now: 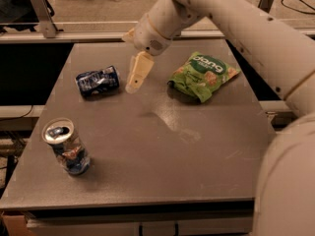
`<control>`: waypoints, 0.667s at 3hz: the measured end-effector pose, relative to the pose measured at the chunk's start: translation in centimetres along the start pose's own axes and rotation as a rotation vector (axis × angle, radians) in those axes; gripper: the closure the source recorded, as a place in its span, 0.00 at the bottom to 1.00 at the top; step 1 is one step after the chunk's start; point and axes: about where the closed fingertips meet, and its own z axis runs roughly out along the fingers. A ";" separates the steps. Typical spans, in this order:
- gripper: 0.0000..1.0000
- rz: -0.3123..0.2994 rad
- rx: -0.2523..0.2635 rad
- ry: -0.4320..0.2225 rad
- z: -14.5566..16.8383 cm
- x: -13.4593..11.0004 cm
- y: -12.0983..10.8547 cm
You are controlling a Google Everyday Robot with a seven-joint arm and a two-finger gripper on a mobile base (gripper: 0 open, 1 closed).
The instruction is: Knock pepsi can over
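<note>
The pepsi can [97, 81] lies on its side on the far left part of the table [197, 146]. Its length runs roughly left to right and its dark blue wall faces up. It is no longer upright, so the knock-over looks done.

Just to its right hangs the pincer [133, 85], pointing down toward the table. It is close to the can's right end but apart from it, with a strip of bare table showing between them. The pincer is spread wide open. It grips nothing that can be seen.

The arm [221, 14] reaches in from the far right and crosses above a green snack bag [203, 74] lying flat on the far right part of the table.

Well apart, near the left front corner, a dented can [66, 154] stands upright with its silver top showing. It is not the task's can and appears untouched.

By my reading, all that remains is for the arm to draw clear without rolling the fallen can further.
</note>
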 end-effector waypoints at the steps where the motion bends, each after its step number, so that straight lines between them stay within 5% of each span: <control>1: 0.00 0.074 0.156 -0.112 -5.3 1.7 -0.2; 2: 0.00 0.147 0.366 -0.194 -12.0 5.1 -1.2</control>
